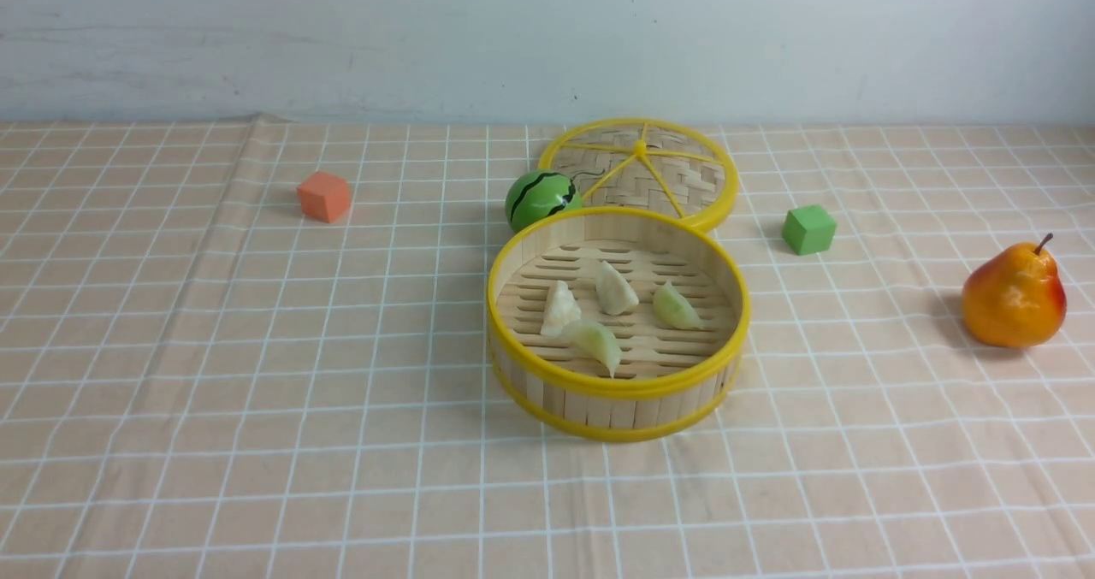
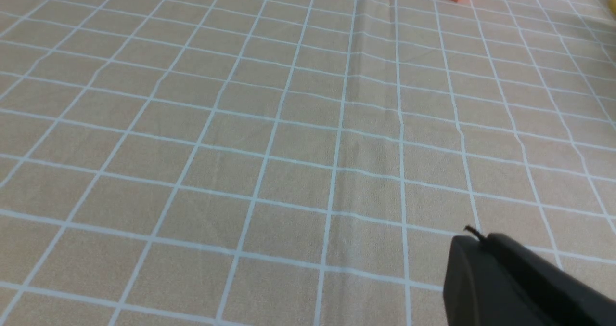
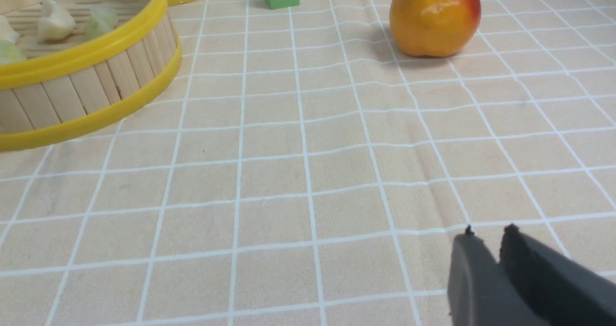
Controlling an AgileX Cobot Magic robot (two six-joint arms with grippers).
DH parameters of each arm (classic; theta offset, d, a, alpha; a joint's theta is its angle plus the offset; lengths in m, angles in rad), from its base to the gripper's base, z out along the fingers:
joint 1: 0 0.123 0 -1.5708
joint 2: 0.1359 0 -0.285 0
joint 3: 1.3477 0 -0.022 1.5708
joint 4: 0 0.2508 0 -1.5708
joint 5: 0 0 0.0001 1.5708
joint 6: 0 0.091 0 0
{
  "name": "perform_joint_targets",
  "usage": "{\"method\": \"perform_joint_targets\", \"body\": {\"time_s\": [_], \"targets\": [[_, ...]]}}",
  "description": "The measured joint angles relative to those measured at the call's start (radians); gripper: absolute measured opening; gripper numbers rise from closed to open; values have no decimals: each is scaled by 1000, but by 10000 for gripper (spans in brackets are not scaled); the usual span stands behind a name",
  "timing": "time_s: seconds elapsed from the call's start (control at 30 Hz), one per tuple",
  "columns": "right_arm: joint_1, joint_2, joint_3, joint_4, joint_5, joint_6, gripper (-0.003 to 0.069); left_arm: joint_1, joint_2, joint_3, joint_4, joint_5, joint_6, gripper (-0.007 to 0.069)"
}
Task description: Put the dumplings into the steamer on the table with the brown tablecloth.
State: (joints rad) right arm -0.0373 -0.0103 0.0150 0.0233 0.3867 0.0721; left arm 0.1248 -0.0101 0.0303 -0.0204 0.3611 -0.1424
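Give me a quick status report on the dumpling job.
Left claw shut, empty. Right claw nearly closed, empty, clear of the steamer. All four dumplings inside. Nothing in the way.

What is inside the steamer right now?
Four dumplings lie on the slotted floor of the steamer: three spread in a row, one nearer the front wall. Nothing else shows inside. The near wall hides only a thin strip of floor.
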Motion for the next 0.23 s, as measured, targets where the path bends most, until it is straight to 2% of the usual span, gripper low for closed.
{"method": "perform_joint_targets", "body": {"time_s": [0.23], "targets": [[0, 0, 0, 0, 0, 0, 101, 0, 0, 0, 0, 0, 0, 3]]}}
